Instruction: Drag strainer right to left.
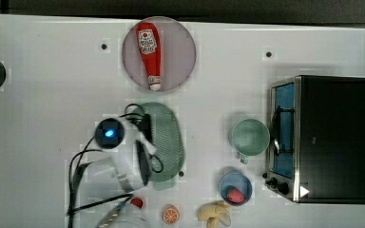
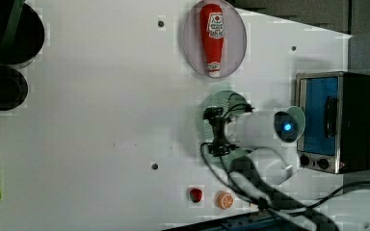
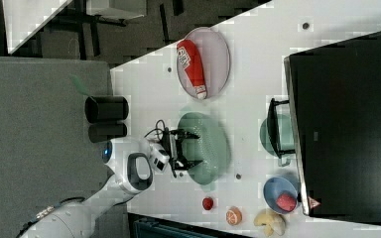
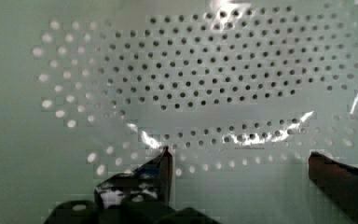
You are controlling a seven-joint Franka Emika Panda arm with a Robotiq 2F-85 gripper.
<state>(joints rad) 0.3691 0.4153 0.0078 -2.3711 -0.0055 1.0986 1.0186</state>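
Strainer (image 1: 166, 140) sits mid-worktop (image 1: 52, 71), left of the green mug (image 1: 250, 137) in the top view, near the ketchup plate (image 1: 180, 52). Hand (image 4: 240, 161) released, fingers spread inside the basin. Step: contact for dragging. Next, likely press down and pull toward the top view's left.

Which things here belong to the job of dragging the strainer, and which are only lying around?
Part of the job: the strainer; the gripper, open, down inside it.

Lying about: ketchup bottle on the plate, green mug, toaster oven, blue bowl, orange slice, banana.
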